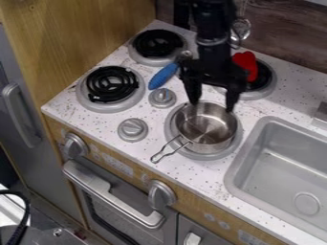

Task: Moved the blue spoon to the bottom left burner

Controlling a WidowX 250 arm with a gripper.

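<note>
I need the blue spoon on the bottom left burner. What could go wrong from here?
The gripper hangs open close over the pot, so a low sideways move could knock it. The blue spoon lies just behind a stove knob, which might get hit on the way down.

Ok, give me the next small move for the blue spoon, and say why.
I'd likely slide the gripper toward the picture's left until its open jaws are above the blue spoon: it hangs over the metal pot, while the spoon lies off to that side, near the bottom left burner.
</note>
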